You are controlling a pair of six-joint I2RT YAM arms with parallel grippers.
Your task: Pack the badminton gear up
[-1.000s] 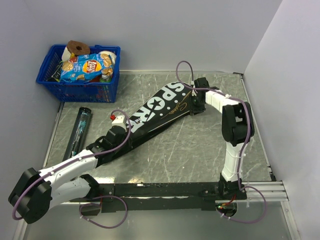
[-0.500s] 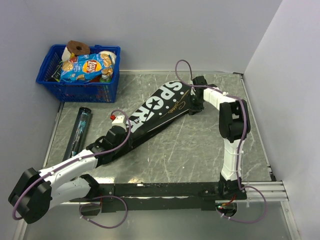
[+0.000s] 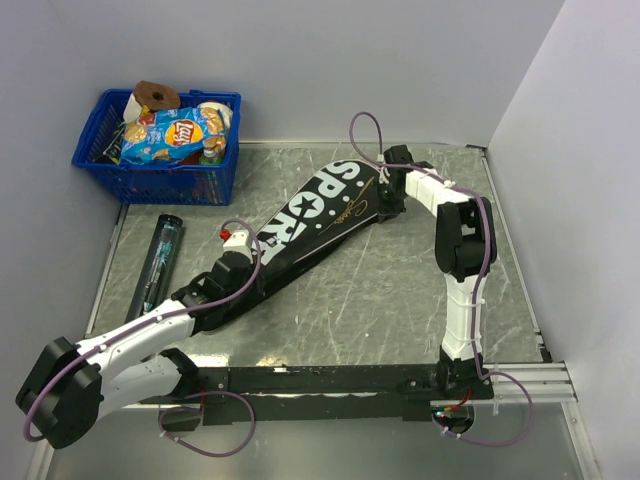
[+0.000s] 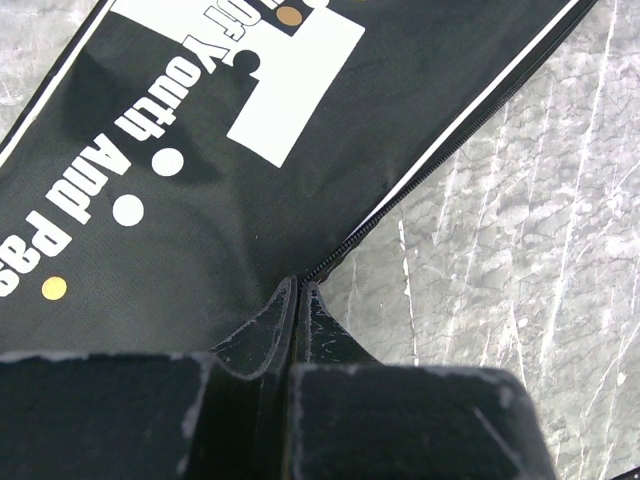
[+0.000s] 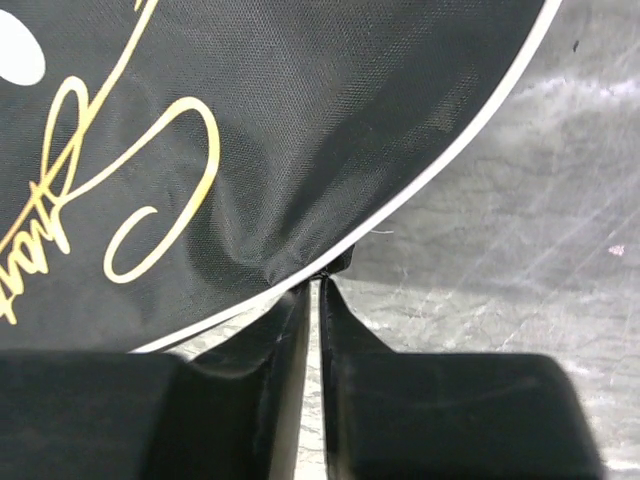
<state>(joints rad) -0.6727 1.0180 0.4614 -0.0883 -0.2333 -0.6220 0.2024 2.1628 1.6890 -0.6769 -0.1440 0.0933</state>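
Note:
The black bag [image 3: 320,215] lettered SPORT lies diagonally across the table, wide end far right, narrow end near left. My left gripper [image 3: 250,272] is shut on the zipped edge at the narrow end; the left wrist view shows the tips [image 4: 299,288] pinching the bag [image 4: 200,150] at the zip. My right gripper [image 3: 384,202] is shut on the white-piped rim of the wide end, seen in the right wrist view [image 5: 318,280] under the bag's [image 5: 280,120] gold script. The long dark tube [image 3: 157,262] lies alone at the left. No rackets are in view.
A blue basket [image 3: 160,180] with a crisp packet [image 3: 172,133] stands at the far left corner, beyond the tube. Walls close in the table at the back and on the right. A black rail [image 3: 330,380] runs along the near edge.
My right gripper has moved a little further away and to the left, taking the bag's wide end with it. The left arm has not moved.

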